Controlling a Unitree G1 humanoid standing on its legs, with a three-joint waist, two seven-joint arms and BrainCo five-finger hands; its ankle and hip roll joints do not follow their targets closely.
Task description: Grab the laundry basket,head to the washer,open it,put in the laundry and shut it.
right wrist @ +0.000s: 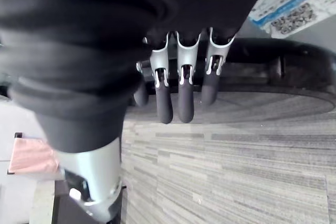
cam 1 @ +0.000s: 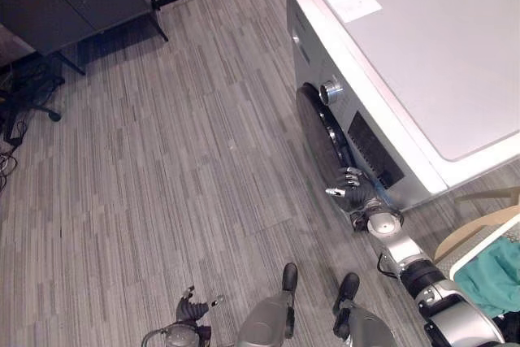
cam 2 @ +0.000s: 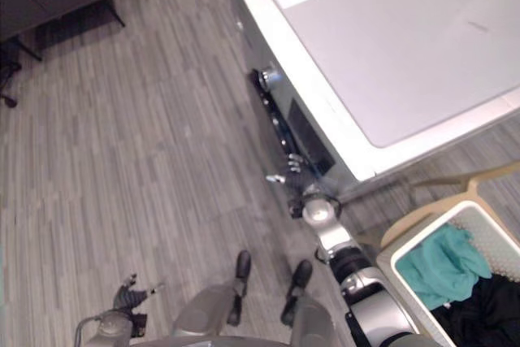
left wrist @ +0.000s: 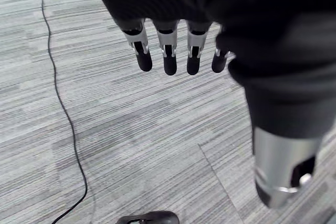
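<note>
Down by the robot's left side hangs its left hand point(cam 1: 192, 311), fingers loosely straight over bare floor point(cam 1: 162, 176), holding nothing. Its right hand point(cam 1: 351, 186) is up at the front of the washer point(cam 1: 422, 62), fingers relaxed and slightly drooped, gripping nothing; in its wrist view the fingertips point(right wrist: 178, 103) hang just before the dark door point(cam 1: 318, 140). That door looks closed, so opening it seems to be the step in hand. It lies just ahead of the right hand, slightly toward the robot's left; whether the fingers touch it I cannot tell. From this angle its ring reads as a long ellipse running away from the robot along the washer's front edge. The right hand is reached out farther than the left. The basket point(cam 2: 479, 233) sits on a wooden chair at the robot's right, near the washer's near corner, with teal laundry point(cam 2: 443, 262) and dark cloth inside, not yet loaded.
</note>
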